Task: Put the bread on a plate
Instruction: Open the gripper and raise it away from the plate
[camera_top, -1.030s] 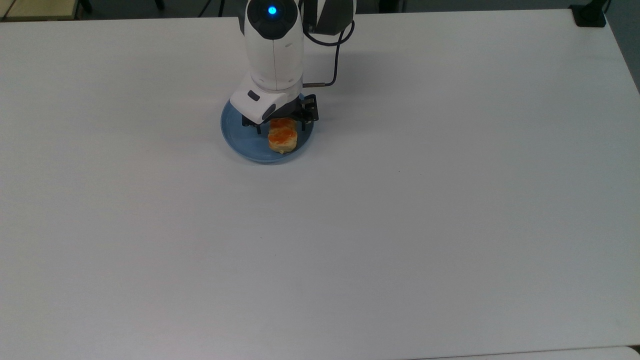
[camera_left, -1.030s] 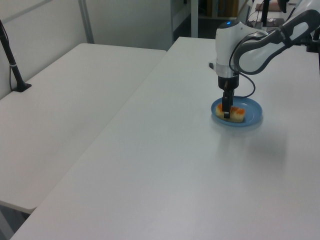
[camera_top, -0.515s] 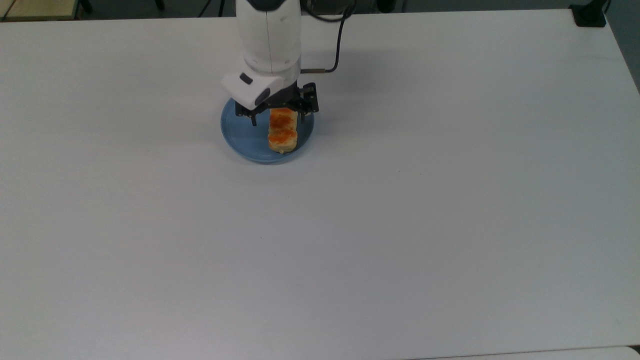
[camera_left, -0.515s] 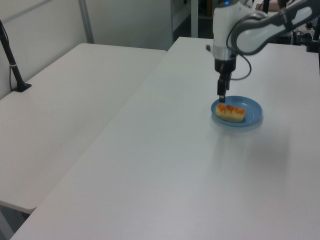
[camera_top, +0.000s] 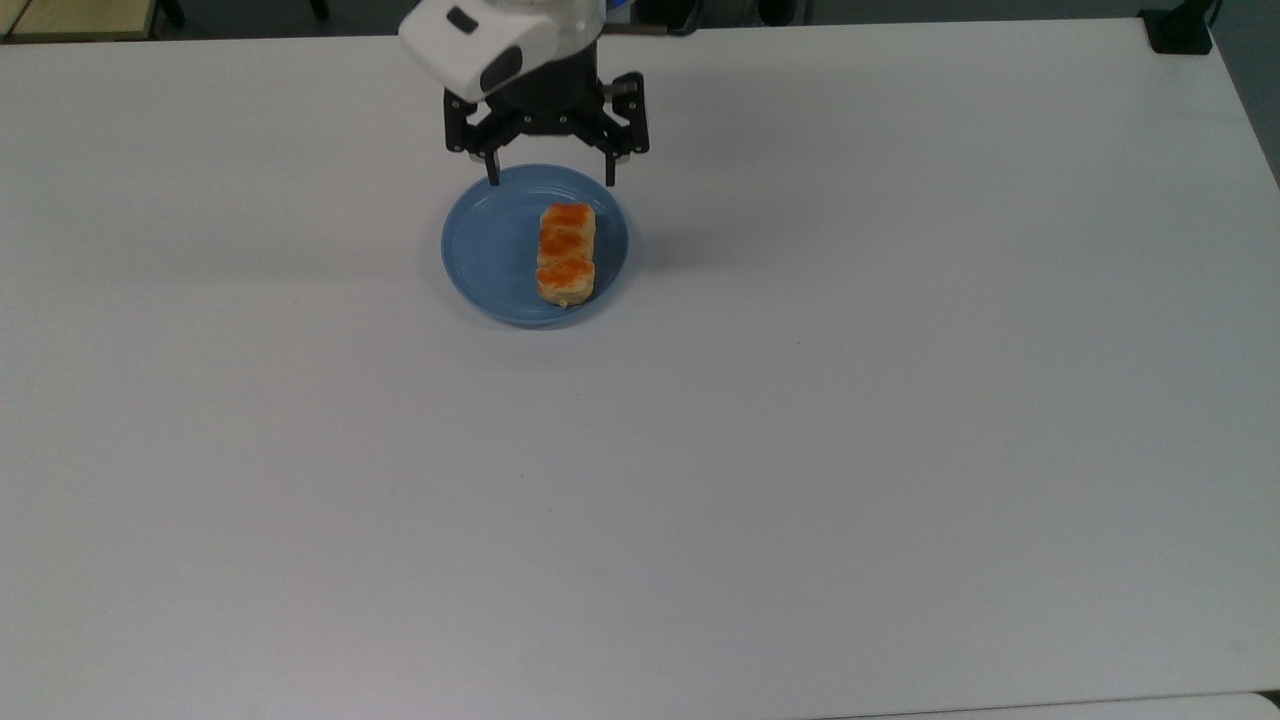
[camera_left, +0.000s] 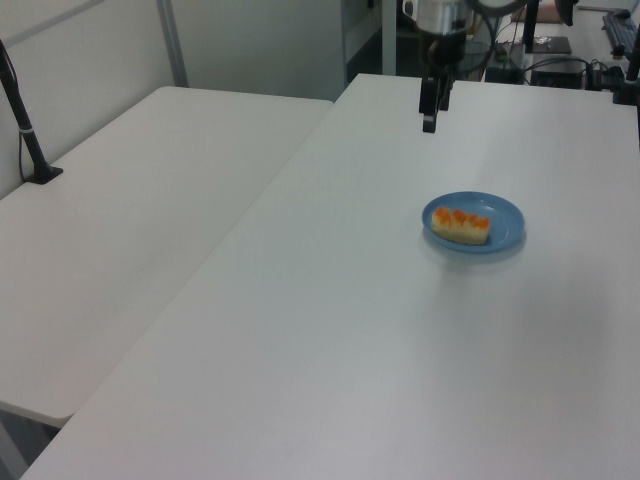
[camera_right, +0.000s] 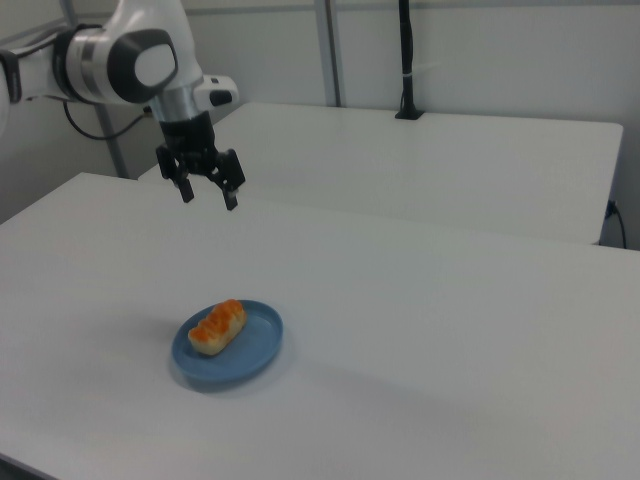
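Resting on the plate, the bread lies lengthwise, offset toward the top view's right half of the dish, its near end close to the rim but inside it. Three glazed orange segments show on top, pale sides below. In the right view the bread sits toward the right view's left part of the plate; in the left view the bread occupies the left view's left half of the plate.

The tool hangs raised above the table, fingers spread wide apart and holding nothing. In the top view its fingertips appear over the plate's far rim; the right view places the tool well above and apart from the dish, and the left view shows the tool high over the table surface beyond the plate.

The plate stands well in from every table edge. White table surface lies bare on all sides of it. A second table adjoins at the left view's left, with a narrow seam between.
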